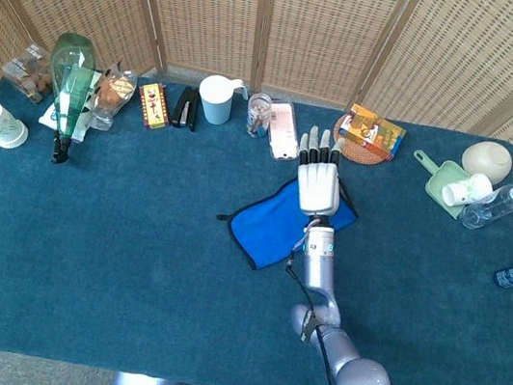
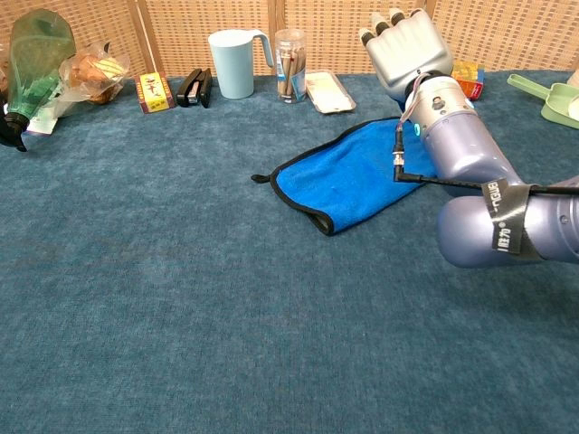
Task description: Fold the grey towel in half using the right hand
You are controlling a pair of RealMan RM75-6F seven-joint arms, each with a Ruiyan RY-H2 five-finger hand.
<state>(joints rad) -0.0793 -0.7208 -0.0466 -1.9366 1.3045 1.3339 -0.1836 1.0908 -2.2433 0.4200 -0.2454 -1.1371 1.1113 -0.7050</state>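
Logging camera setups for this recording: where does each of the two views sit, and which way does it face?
Head view: high above the near edge, looking steeply down on the whole table; shows the right arm and right hand over the towel.
Chest view: low at the near edge, looking across toward the wicker screen; right hand fills the upper right.
Shared: towel, mug, right hand.

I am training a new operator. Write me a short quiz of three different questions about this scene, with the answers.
1. True or false: the right hand is over the far end of the towel.
2. Which colour is the towel's upper face? A. red B. blue C. white
3. Fill in: the light blue cup stands near the table's ____ edge.

Key:
1. True; its fingers point to the back row.
2. B
3. far
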